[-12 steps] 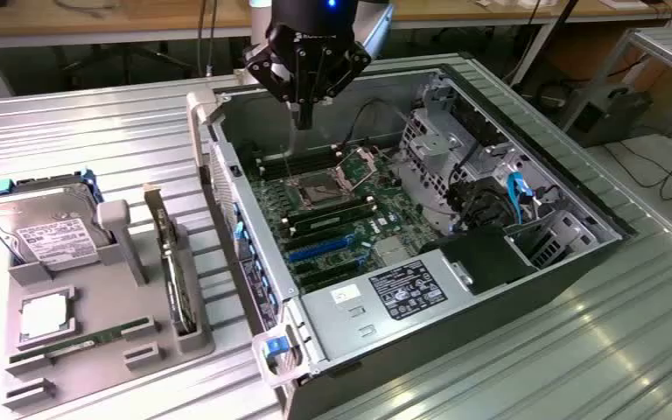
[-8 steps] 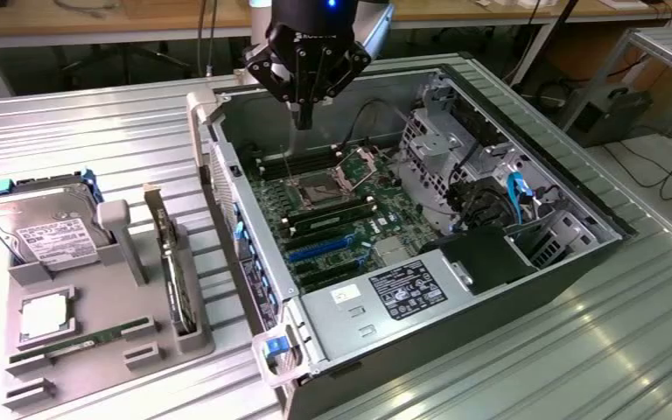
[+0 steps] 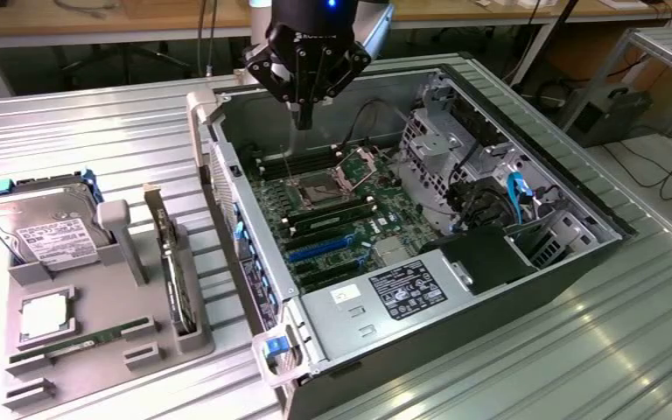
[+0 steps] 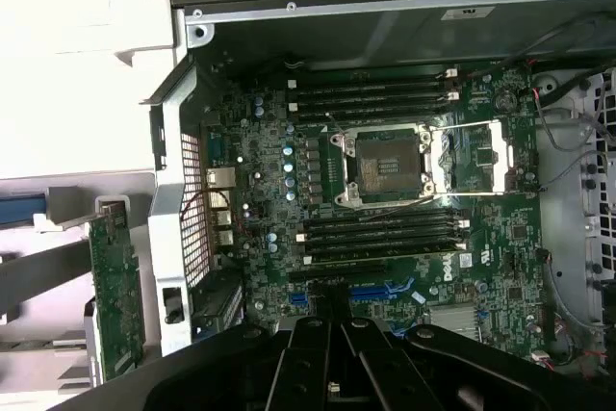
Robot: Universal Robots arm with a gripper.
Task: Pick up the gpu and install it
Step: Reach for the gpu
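Here we go: the gripper (image 3: 302, 121) hangs over the far end of the open computer case (image 3: 221, 166), its fingers pressed together and carrying nothing, tips pointing down toward the motherboard (image 3: 336, 219) just beyond the processor socket (image 3: 316, 188). From the wrist camera the gripper (image 4: 332, 320) looks straight down on the motherboard (image 4: 279, 190), with the socket (image 4: 385, 163) standing open and memory slots running along both its sides. The graphics card (image 3: 172, 262) is untouched, standing on edge in the grey holder (image 3: 102, 297) on the ribbed metal table (image 3: 91, 131), just outside the case on the exterior view's left and well apart from the gripper. The wrist camera catches that same card (image 4: 115, 286) beyond the case's rear wall. In the holder with it, the hard drive (image 3: 45, 232) stands further out to the exterior view's left, and a green memory stick (image 3: 85, 339) lies flat near the front
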